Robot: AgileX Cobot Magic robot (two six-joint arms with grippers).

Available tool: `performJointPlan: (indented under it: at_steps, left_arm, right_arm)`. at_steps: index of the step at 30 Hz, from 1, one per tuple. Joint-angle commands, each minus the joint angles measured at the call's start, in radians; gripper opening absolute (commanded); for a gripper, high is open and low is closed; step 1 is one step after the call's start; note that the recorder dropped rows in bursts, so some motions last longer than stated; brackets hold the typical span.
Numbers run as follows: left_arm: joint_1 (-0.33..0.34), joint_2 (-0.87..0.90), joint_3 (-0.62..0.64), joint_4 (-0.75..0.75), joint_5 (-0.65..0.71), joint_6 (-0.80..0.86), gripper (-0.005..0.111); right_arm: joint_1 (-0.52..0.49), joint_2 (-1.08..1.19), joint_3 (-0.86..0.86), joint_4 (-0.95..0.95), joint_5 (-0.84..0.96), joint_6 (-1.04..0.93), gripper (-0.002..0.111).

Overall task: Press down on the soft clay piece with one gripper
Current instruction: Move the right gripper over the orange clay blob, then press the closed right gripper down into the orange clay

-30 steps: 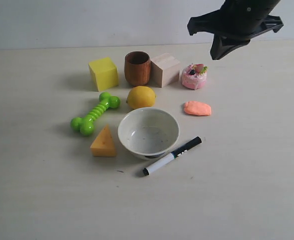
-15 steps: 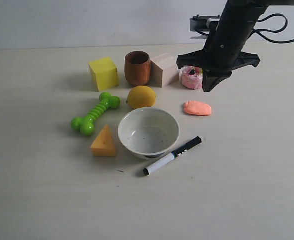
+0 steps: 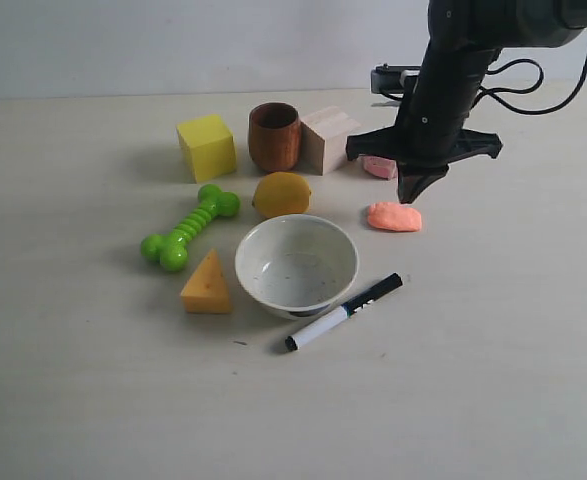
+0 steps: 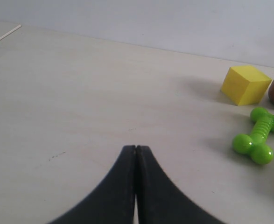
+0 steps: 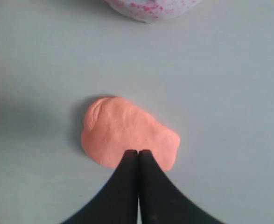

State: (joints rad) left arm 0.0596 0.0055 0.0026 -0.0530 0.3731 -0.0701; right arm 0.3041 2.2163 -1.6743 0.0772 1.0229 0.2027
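The soft clay piece (image 3: 394, 216) is a flat salmon-orange blob lying on the table to the right of the lemon. My right gripper (image 3: 410, 196) hangs directly over it, shut, its dark tip just above the clay's top edge. From the right wrist the clay (image 5: 122, 135) fills the middle, and the shut tip (image 5: 138, 152) overlaps its near edge; whether they touch cannot be told. My left gripper (image 4: 136, 148) is shut with nothing in it, over bare table, and does not appear in the exterior view.
A pink toy cake (image 3: 378, 166) sits just behind the clay, half hidden by the right arm. Nearby stand a lemon (image 3: 281, 194), white bowl (image 3: 297, 265), black marker (image 3: 344, 311), wooden cube (image 3: 328, 139), brown cup (image 3: 274, 136), yellow cube (image 3: 206, 147), green bone toy (image 3: 189, 227) and orange wedge (image 3: 207, 285).
The right arm has come down and slightly left from high above the cake to just over the clay. Nothing on the table has moved.
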Motion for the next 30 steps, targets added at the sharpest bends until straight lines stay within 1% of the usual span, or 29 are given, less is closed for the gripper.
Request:
performJointPlan:
  at_steps: [1, 8, 11, 30]
  left_arm:
    - [-0.001, -0.005, -0.003, -0.006, -0.01, -0.006, 0.0]
    - [-0.001, -0.005, -0.003, -0.006, -0.01, -0.006, 0.0]
    - [-0.001, -0.005, -0.003, -0.006, -0.01, -0.006, 0.0]
    - [-0.001, -0.005, -0.003, -0.006, -0.01, -0.006, 0.0]
  right_arm:
    - [0.004, -0.001, -0.007, -0.009, -0.023, 0.03, 0.0]
    - [0.004, 0.005, -0.007, -0.009, -0.025, 0.139, 0.0]
    - [0.01, 0.027, -0.007, -0.009, -0.007, 0.145, 0.0]
    - [0.01, 0.077, -0.007, 0.006, -0.034, 0.162, 0.0]
